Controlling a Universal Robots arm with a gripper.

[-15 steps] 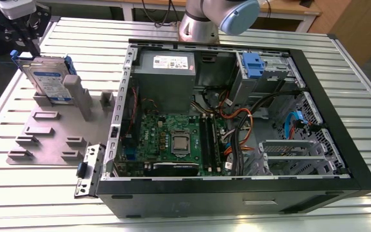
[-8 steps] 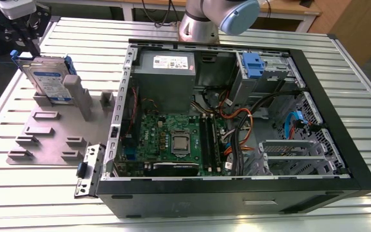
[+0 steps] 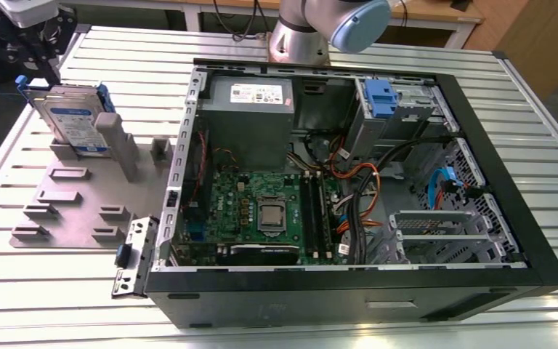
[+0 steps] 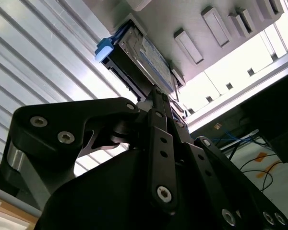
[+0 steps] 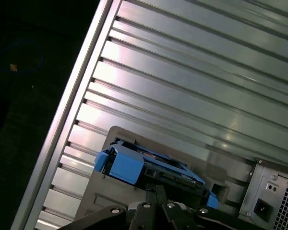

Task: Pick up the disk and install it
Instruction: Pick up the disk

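The disk (image 3: 73,120) stands upright in a grey holder (image 3: 75,211) at ten o'clock from the computer case (image 3: 259,309). The gripper (image 5: 153,190) hangs just beside it, fingers (image 4: 156,98) pressed together.

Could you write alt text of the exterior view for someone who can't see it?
A silver disk with blue rails stands on edge in a grey holder plate at the exterior view's left, with the robot's black gripper just above it. Beside it, an open computer case lies on a slatted metal table.
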